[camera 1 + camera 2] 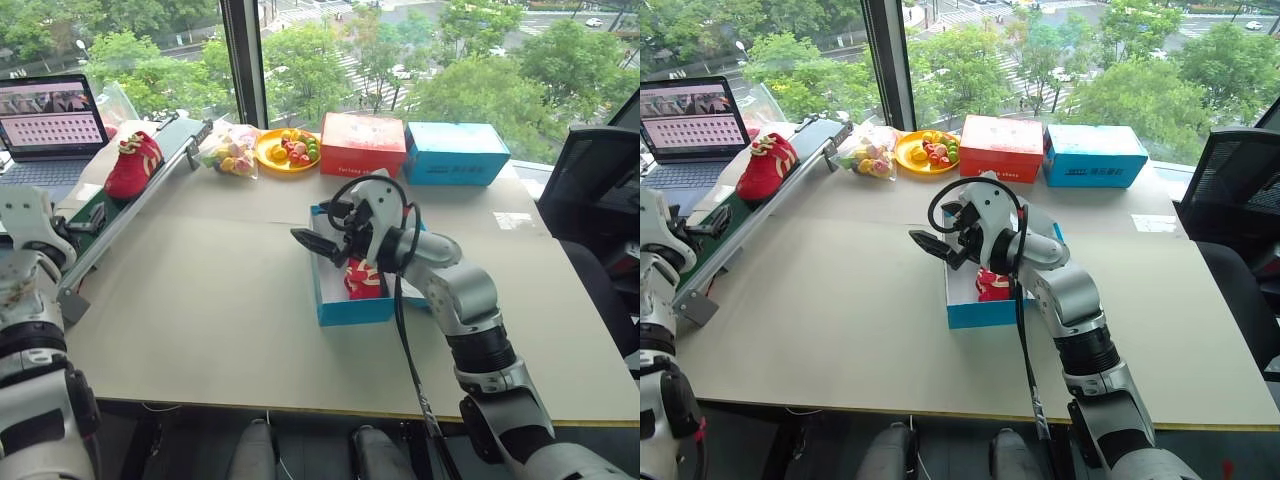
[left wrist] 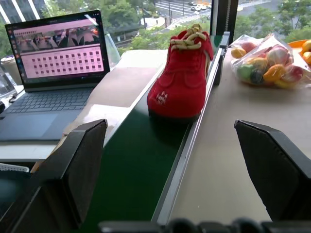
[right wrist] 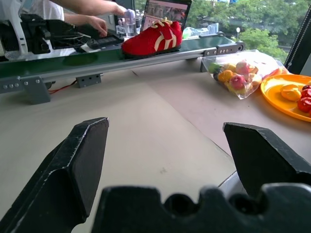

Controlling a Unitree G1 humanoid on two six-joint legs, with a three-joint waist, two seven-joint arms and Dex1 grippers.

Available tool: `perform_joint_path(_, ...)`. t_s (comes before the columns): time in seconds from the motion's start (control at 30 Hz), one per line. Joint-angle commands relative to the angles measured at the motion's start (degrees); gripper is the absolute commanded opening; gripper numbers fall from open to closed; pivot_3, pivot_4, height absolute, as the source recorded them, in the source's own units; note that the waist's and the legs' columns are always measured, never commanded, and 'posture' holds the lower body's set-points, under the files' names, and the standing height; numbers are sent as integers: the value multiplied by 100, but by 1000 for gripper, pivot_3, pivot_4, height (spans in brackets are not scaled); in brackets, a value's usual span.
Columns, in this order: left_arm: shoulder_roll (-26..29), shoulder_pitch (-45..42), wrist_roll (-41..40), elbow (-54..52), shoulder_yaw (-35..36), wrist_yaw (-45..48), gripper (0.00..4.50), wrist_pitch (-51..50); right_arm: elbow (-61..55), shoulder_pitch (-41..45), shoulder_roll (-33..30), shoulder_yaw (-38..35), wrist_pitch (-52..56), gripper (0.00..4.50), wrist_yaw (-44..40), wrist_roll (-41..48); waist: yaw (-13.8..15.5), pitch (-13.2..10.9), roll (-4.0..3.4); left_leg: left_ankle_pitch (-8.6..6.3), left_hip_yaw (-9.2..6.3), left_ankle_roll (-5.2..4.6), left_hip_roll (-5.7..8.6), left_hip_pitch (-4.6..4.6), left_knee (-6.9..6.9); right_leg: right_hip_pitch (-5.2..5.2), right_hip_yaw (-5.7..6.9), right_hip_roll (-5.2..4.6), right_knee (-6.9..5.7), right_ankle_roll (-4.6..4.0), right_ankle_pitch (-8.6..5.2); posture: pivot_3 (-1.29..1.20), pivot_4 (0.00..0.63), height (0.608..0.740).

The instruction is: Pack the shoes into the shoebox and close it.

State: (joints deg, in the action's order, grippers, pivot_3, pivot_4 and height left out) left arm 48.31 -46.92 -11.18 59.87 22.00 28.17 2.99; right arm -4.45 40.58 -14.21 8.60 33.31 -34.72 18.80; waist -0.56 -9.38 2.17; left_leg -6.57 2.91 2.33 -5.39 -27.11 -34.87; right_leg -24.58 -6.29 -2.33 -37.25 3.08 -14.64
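Note:
One red shoe point(image 1: 133, 165) with yellow laces stands on the green conveyor belt point(image 1: 120, 215) at the table's left. My left gripper point(image 2: 170, 125) is open and level, facing this shoe point(image 2: 182, 80) from a short way down the belt, not touching it. The blue shoebox point(image 1: 355, 310) lies open mid-table, white inside, with the other red shoe point(image 1: 362, 280) in it. My right gripper point(image 1: 315, 225) hangs open and empty above the box's left side, pointing left. Its wrist view looks across the bare tabletop to the shoe on the belt point(image 3: 153, 38).
A bag of fruit point(image 1: 232, 152), an orange plate of fruit point(image 1: 287, 150), a red box point(image 1: 362, 143) and a blue box point(image 1: 455, 152) line the far edge. A laptop point(image 1: 50, 115) sits beyond the belt. A person's hands point(image 3: 97, 22) work there. A chair point(image 1: 595, 190) stands right.

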Motion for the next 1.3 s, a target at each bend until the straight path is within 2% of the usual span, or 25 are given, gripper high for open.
perform_joint_path(0.03, 262, -341, 135, 397, -71, -99, 4500, 103, -250, 96, 21, -120, 35, 4441, 53, 64, -21, 0, 0, 0, 0, 0, 0, 0, 0, 0, 1, 0, 0, 0, 0, 0, 150, 739)
perform_joint_path(0.3, 477, -600, 228, 1050, -65, -299, 4500, -145, -310, 37, 50, -233, 234, 4441, 170, 189, -32, 0, 1, 0, 2, 0, -2, -4, -1, -16, 5, -1, -18, -1, 0, 0, 150, 739)
perform_joint_path(0.73, 575, -407, 221, 1259, -47, -310, 4500, -560, -329, 28, 80, -302, 354, 4441, 237, 264, -19, 1, 3, 13, 2, 20, -2, -11, -10, -48, 15, -4, -75, -11, -6, 0, 150, 739)
perform_joint_path(0.83, 690, -347, 219, 1369, 35, -820, 3786, -798, -338, 29, 62, -279, 369, 4500, 244, 274, -39, 2, 4, 13, 2, 20, -2, -11, -10, -51, 15, -4, -76, -11, -6, 0, 150, 739)
perform_joint_path(0.93, 710, -350, 170, 1390, 79, -943, 2565, -934, -320, 43, 26, -266, 376, 4500, 227, 267, -40, 2, 4, 13, 2, 20, -5, -11, -9, -55, 18, -4, -81, -14, -8, 0, 150, 739)
perform_joint_path(1.13, 573, -466, 209, 1239, 19, -889, 589, -812, -333, 49, -32, -242, 402, 4500, 229, 258, -28, 2, 5, 17, 1, 26, -6, -10, -9, -54, 23, -4, -83, -16, -7, 0, 150, 739)
perform_joint_path(1.2, 487, -587, 212, 1109, -25, -817, 250, -697, -339, 49, -43, -237, 407, 4500, 227, 255, -3, 4, 8, 17, 1, 27, -6, -11, -10, -54, 24, -4, -82, -16, -7, 0, 150, 739)
perform_joint_path(1.3, 347, -804, 113, 843, 10, -713, 250, -510, -342, 51, -55, -256, 417, 4500, 223, 270, 56, 5, 22, 18, 1, 28, -6, -12, -10, -53, 26, -4, -82, -16, -7, 0, 150, 739)
